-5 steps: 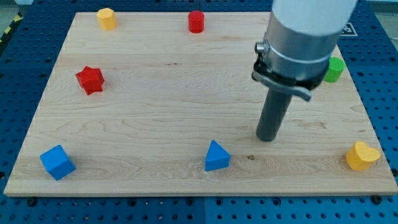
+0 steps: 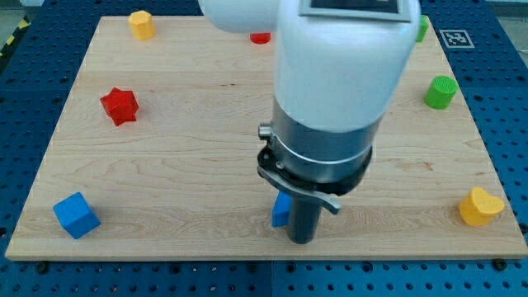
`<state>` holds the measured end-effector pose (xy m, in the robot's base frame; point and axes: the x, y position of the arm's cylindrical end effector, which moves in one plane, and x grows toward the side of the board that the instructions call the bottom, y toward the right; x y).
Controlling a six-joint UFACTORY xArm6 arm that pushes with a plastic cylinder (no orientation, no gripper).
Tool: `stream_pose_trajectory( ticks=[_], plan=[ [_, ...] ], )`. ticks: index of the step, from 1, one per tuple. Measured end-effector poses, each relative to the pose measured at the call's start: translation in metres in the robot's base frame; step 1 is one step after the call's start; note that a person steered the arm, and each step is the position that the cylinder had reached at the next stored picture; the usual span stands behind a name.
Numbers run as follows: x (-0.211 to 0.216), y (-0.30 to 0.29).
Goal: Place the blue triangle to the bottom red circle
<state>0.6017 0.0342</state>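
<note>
The blue triangle (image 2: 281,210) sits near the board's bottom edge at centre, mostly hidden behind my rod. My tip (image 2: 302,241) rests just to the triangle's right and slightly below it, touching or nearly touching it. The red circle (image 2: 260,37) is at the view's top, mostly hidden behind the arm's white body; only its lower edge shows.
A red star (image 2: 120,105) lies at the left. A blue cube (image 2: 76,214) is at the bottom left. A yellow block (image 2: 142,24) is at the top left, a yellow heart (image 2: 480,206) at the bottom right, a green cylinder (image 2: 441,91) at the right.
My arm has moved left and toward the view's bottom, from right of the blue triangle to directly against its right side. It now covers most of the triangle and the red circle.
</note>
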Motion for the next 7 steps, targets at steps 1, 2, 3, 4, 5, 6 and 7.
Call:
stream_pose_trajectory(
  ticks=[1,2,3,4,5,6,7],
  plan=[
    [0.0,-0.007],
    [0.0,-0.048],
    [0.0,-0.055],
    [0.0,-0.04],
    [0.001,-0.029],
    [0.001,-0.029],
    [-0.005,-0.029]
  ],
)
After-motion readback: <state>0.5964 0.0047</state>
